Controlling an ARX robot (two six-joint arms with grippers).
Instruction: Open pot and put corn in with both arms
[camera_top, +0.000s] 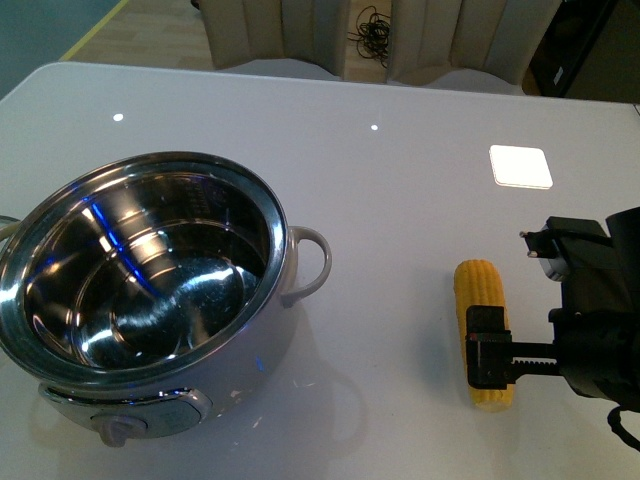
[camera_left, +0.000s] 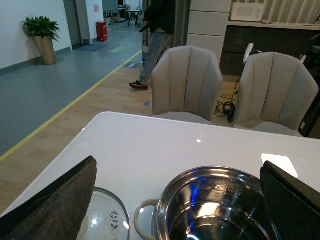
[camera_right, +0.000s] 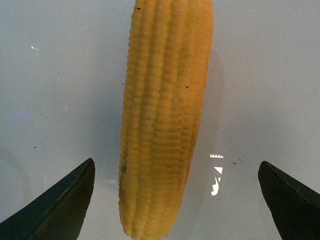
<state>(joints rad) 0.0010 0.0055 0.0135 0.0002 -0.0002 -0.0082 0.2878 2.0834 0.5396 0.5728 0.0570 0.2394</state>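
As right gripper (camera_right: 176, 161) gapes astride corn (camera_right: 165, 115), glass lid (camera_left: 102, 217) sits beside uncovered pot (camera_top: 270, 345).

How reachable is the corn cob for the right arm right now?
Likely yes. The right gripper hangs open over the corn cob, jaws straddling it, nothing else between. The cob lies alone on the white table, apart from the pot.

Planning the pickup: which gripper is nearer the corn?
Right. The right gripper hangs open directly over the corn, a finger on each side; the left gripper is open back from the pot, with no corn in its view.
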